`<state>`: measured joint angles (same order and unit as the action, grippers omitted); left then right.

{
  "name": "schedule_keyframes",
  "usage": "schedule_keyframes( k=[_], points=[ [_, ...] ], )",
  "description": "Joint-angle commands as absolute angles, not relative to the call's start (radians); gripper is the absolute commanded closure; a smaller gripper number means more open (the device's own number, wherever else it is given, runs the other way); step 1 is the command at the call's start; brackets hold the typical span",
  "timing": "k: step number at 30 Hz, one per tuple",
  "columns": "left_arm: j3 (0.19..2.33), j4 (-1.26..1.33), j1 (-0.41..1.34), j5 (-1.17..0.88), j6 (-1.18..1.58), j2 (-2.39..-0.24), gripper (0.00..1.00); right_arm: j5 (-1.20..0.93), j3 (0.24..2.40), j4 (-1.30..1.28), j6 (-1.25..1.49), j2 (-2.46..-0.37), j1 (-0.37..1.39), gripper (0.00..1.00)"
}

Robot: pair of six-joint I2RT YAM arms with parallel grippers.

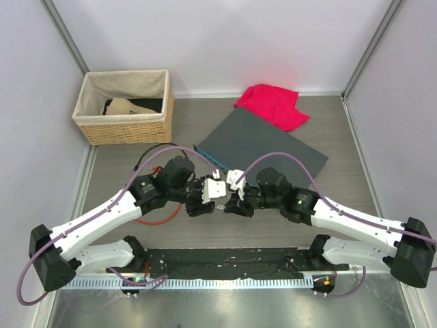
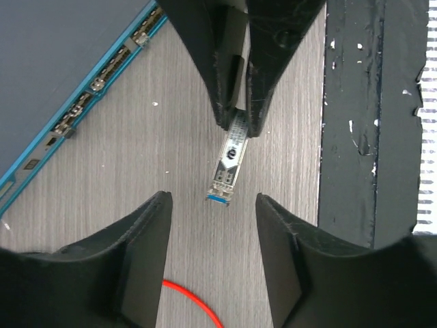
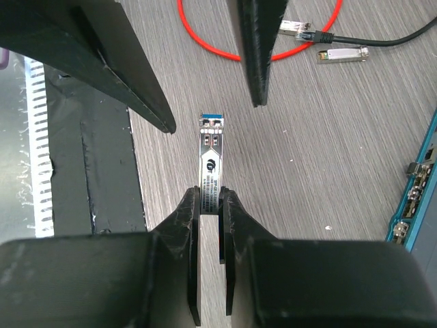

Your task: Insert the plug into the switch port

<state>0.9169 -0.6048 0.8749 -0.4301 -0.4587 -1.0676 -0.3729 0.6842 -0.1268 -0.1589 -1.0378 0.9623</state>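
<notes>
**Plug in my right jaws, left jaws wide**

My two arms meet low over the table [image 2: 171, 150], nose to nose. My right gripper [image 3: 210, 197] pinches the plug [image 3: 209, 154] by its rear end. My left gripper [image 2: 213, 198] stands wide, with the plug tip between its fingers [image 2: 147, 232], untouched. The port [image 2: 99, 83] lies apart, bare wood between.

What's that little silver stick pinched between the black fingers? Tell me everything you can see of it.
The plug is a slim, silvery, metal-looking bar with a printed label and logo on its top face and a blue tip at its free end. The right gripper is shut on its other end; nothing else grips it. The blue tip points into the gap of the open left gripper. It sits over the wood-grain table, apart from the switch.
</notes>
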Motion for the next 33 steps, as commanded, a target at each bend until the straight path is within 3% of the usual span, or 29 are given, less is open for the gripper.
schedule_keyframes(
  k=[1, 13, 23, 28, 29, 33],
  points=[
    [0.948, -0.594, 0.877, -0.466, -0.466, -1.081, 0.46, -0.371, 0.681, -0.055, -0.161, -0.999, 0.966, 0.99],
    [0.928, -0.554, 0.879, -0.489, -0.439, -1.100, 0.60, -0.379, 0.655, -0.011, -0.147, -0.968, 0.968, 0.99],
    [0.907, -0.480, 0.879, -0.482, -0.384, -1.062, 0.96, -0.334, 0.650, -0.005, -0.138, -0.989, 0.966, 0.97],
    [0.853, -0.385, 0.877, -0.408, -0.273, -1.023, 1.00, -0.218, 0.646, -0.006, -0.115, -0.980, 0.966, 0.69],
    [0.841, -0.362, 0.879, -0.358, -0.249, -1.023, 1.00, -0.190, 0.644, -0.005, -0.112, -0.974, 0.965, 0.58],
    [0.786, -0.281, 0.879, -0.226, -0.094, -1.028, 1.00, -0.066, 0.649, 0.023, -0.081, -0.963, 0.934, 0.33]
  ],
)
